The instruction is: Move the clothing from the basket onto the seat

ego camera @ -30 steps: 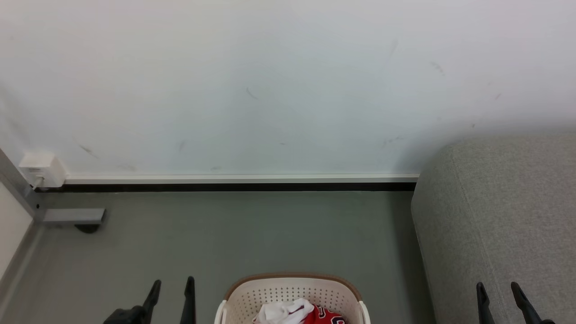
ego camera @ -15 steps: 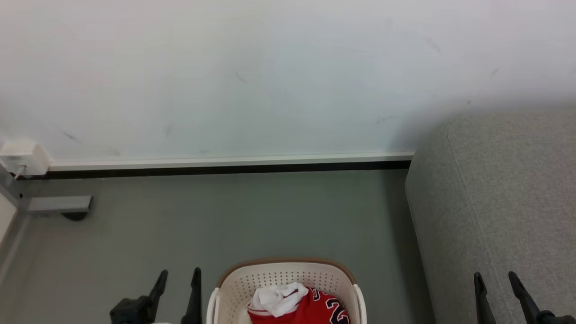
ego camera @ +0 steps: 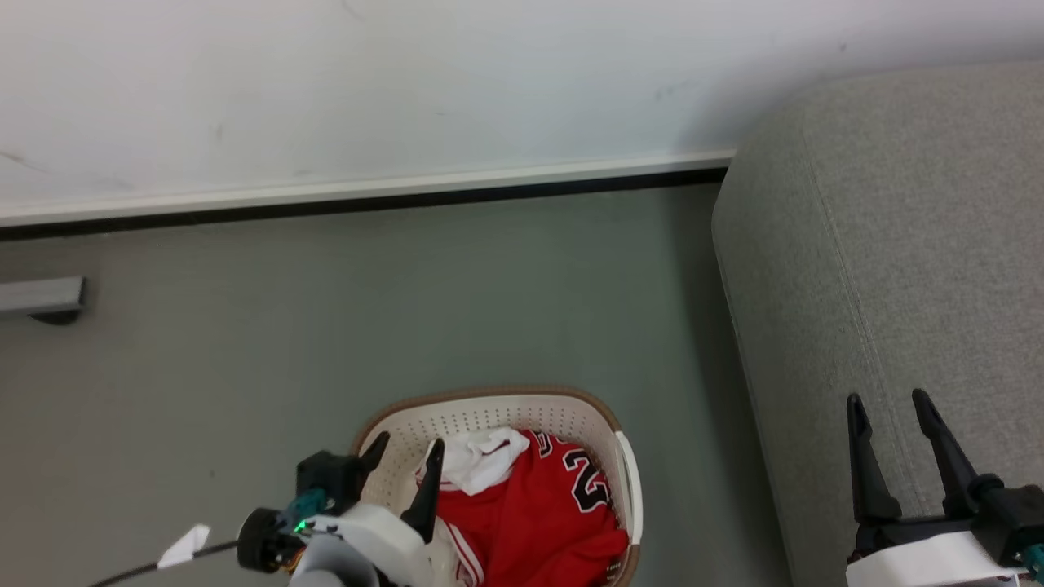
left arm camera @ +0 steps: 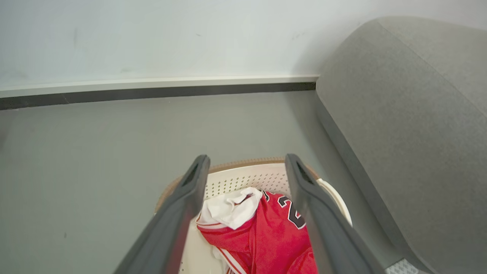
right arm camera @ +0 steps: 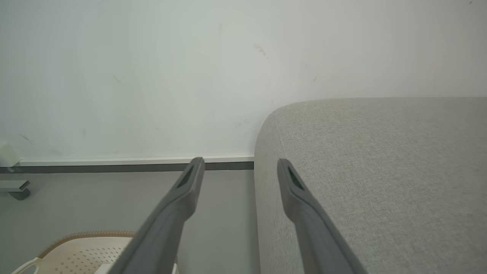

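The cream basket (ego camera: 530, 405) with its brown rim stands on the grey floor, holding red clothing (ego camera: 538, 522) with a black numeral and a white fold on top. My left gripper (ego camera: 405, 451) hangs open over the basket's left rim, nothing between its fingers. Through the left wrist view the clothing (left arm camera: 266, 232) lies between and beyond my left gripper (left arm camera: 247, 165), inside the basket (left arm camera: 243, 177). The light-grey seat (ego camera: 897, 261) fills the right side. My right gripper (ego camera: 886, 406) is open above the seat's front part. The right wrist view shows the right gripper (right arm camera: 240, 165), the seat (right arm camera: 380, 160) and the basket (right arm camera: 76, 247).
A white wall with a dark baseboard (ego camera: 367, 200) runs behind the floor (ego camera: 367, 310). A grey metal foot (ego camera: 41, 297) lies at the far left. A white tag on a black cable (ego camera: 183, 546) hangs by my left wrist.
The head camera has tilted down, so basket and seat show more fully. My left gripper has moved right, from beside the basket to over its left rim. Both grippers stay open.
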Tool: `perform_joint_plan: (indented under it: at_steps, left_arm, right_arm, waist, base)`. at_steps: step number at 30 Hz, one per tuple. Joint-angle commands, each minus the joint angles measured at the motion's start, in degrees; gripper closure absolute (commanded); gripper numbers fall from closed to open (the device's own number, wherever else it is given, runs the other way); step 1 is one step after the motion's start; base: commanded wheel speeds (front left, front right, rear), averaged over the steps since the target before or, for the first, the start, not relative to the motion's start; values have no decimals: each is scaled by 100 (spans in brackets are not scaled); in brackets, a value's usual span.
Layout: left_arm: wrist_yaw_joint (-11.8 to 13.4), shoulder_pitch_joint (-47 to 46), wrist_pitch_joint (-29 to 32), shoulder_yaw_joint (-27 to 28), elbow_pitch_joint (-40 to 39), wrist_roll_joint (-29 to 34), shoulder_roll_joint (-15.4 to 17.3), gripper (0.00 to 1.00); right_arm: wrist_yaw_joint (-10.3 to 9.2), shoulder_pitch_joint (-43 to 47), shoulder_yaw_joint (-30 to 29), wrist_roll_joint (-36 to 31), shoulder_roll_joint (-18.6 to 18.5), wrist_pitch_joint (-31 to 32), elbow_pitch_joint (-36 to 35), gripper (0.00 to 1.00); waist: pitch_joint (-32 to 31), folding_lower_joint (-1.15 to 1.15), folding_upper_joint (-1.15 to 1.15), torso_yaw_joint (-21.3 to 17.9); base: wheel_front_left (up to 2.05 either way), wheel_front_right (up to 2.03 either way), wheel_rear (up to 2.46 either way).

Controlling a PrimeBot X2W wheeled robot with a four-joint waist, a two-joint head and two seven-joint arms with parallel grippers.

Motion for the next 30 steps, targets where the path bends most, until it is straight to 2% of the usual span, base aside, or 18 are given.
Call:
perform_joint_plan:
  at_steps: [1,7,16,26,30]
  left_arm:
    - [-39,-346,127,-150,263,3,35,0]
    - [-130,-1270,600,-697,1085,-175,38,0]
    - [-172,-2159,895,-1237,1879,-562,38,0]
    - [-29,-2987,1085,-1536,2761,-878,40,0]
    - [102,-3252,1136,-1600,3098,-890,37,0]
  right_arm:
    - [-12,-202,32,44,-14,4,-95,0]
    - [-12,-633,106,16,15,4,-368,0]
    - [-12,-1049,184,-116,37,4,-858,0]
    - [-12,-1327,270,-366,-13,4,-1792,0]
    - [-12,-1365,327,-379,-17,4,-2232,0]
  waist:
    - [481,0,0,-198]
    - [1221,0,0,-407]
    - [2161,0,0,-647]
    - [3136,0,0,-849]
    - [3418,0,0,-908]
  base:
    - [0,0,0]
    - [0,0,0]
    - [0,0,0]
    - [0,0,0]
    - [0,0,0]
